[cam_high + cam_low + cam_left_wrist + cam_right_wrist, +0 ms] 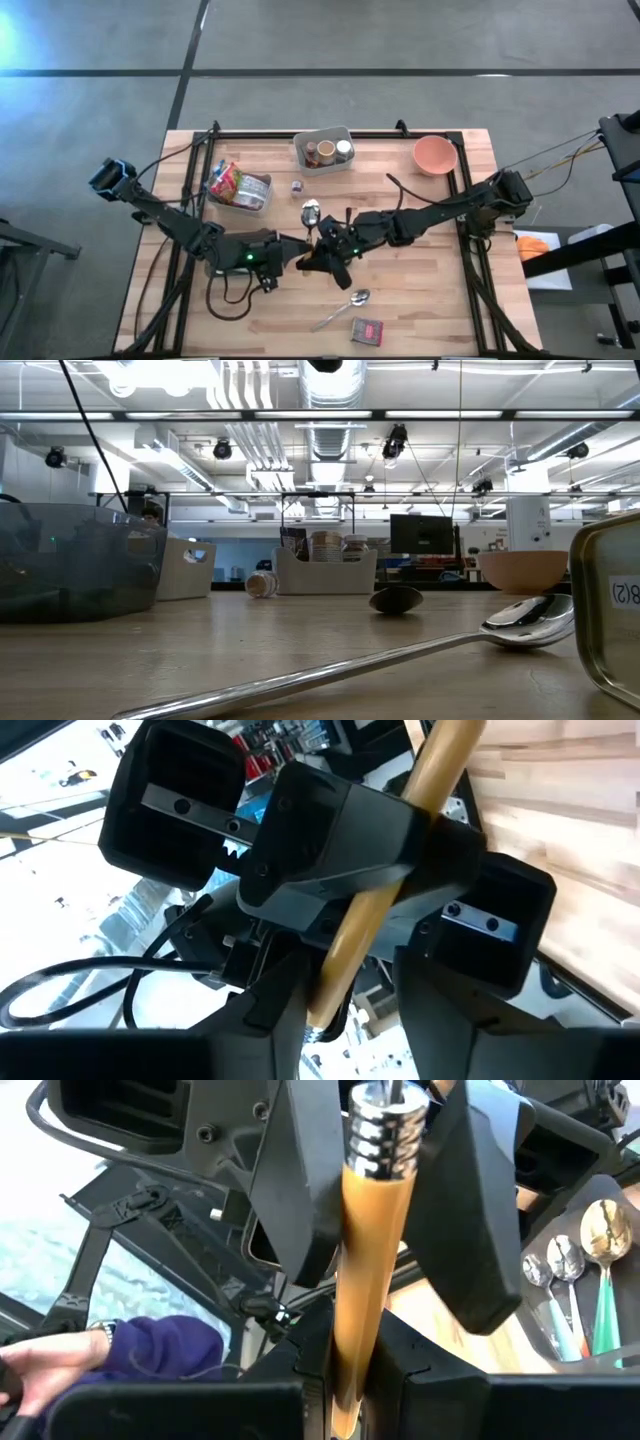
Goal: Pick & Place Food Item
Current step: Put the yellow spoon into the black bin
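Above the table's middle, my two grippers meet over a utensil with a honey-coloured wooden handle [365, 1270] and a chrome collar [385, 1125]. My right gripper [338, 245] [350, 1385] is shut on the handle. My left gripper [303, 250] [360, 1015] is open, with a finger on each side of the handle's collar end [322, 1005] and a gap showing beside one finger. The utensil's head is in view. Snack packets lie in a clear tub [240, 188] at the left. My right gripper pinches the wooden handle [348, 1370] between its two fingers, back from the chrome collar. The handle sticks out past the fingertips toward my left gripper and is lifted clear of the table.
On the table are a white bin of jars [323, 150], a pink bowl [435, 155], a small jar [297, 186], a dark spoon bowl [310, 212], a long steel spoon [342, 309] and a tin [368, 331] near the front edge. A person's hand and purple sleeve [120, 1355] show beyond the table.
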Robot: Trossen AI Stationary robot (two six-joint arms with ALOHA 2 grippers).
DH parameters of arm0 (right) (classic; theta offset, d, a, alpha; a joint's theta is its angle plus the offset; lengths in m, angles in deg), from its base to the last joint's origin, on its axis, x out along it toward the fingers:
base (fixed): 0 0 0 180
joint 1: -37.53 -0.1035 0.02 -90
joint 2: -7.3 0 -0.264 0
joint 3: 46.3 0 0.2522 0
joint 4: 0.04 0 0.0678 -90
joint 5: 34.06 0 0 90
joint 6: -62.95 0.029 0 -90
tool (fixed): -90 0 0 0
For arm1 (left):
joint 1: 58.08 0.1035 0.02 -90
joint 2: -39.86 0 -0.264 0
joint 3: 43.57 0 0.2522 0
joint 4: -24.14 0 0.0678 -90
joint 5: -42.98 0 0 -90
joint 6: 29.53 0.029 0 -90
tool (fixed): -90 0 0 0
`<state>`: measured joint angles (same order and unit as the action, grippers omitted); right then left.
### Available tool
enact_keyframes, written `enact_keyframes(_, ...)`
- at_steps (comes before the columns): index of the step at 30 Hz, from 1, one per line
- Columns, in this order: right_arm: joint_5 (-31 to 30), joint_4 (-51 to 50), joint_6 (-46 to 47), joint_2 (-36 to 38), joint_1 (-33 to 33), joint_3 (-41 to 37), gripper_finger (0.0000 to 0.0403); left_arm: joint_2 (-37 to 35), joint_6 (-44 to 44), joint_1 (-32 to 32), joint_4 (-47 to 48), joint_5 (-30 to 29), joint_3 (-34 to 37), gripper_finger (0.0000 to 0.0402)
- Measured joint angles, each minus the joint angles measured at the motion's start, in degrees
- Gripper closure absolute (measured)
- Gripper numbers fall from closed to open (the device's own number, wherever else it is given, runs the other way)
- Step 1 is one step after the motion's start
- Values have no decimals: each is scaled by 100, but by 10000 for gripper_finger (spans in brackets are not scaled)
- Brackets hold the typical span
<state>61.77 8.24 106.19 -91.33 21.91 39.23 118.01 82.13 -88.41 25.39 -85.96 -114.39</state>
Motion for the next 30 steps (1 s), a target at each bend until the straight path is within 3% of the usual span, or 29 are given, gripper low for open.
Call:
enact_keyframes(8,0,5,-9,0,0,-13,379,-2,-77,118,-18,165,0,297)
enact_keyframes(14,44,42,91,0,-2,-17,379,-9,-225,133,46,161,-2,371)
enact_keyframes(18,39,46,59,0,-2,-20,372,-9,-49,133,57,129,-2,374)
enact_keyframes(23,19,85,-61,0,2,-20,327,-9,-118,140,66,90,2,381)
enact_keyframes(30,15,109,-46,0,9,-20,231,-7,-166,151,71,-169,7,381)
